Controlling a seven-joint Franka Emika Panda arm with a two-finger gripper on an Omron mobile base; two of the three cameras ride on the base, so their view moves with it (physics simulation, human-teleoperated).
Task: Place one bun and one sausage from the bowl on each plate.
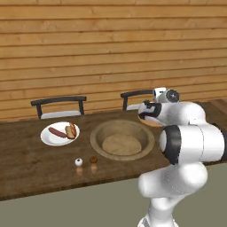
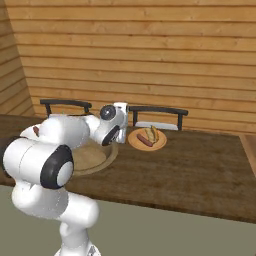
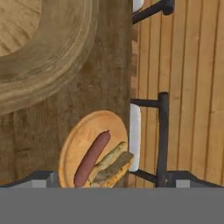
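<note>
**Q:** Wooden plank walls stand behind a long dark wooden table (image 1: 26, 159) with two dark chairs (image 1: 59, 105) at its far side. What sits on it?

**A:** At the centre, a wide, shallow tan wooden bowl (image 1: 122, 140), apparently empty. To its left, a flat glossy white round plate (image 1: 60, 134) carries one thin reddish-brown sausage (image 1: 57, 132) and one tan hot-dog bun (image 1: 71, 130). To its right, an orange-tan round plate (image 2: 147, 138) holds a second sausage (image 3: 92, 158) touching a second bun (image 3: 111, 167).

**Q:** And the white robot arm's gripper (image 2: 114, 134)?

**A:** It hangs above the orange-tan plate. The fingers are spread wide apart.

**Q:** What could go wrong?

**A:** Both plates look served. Descending could knock the right-hand food off.
</note>
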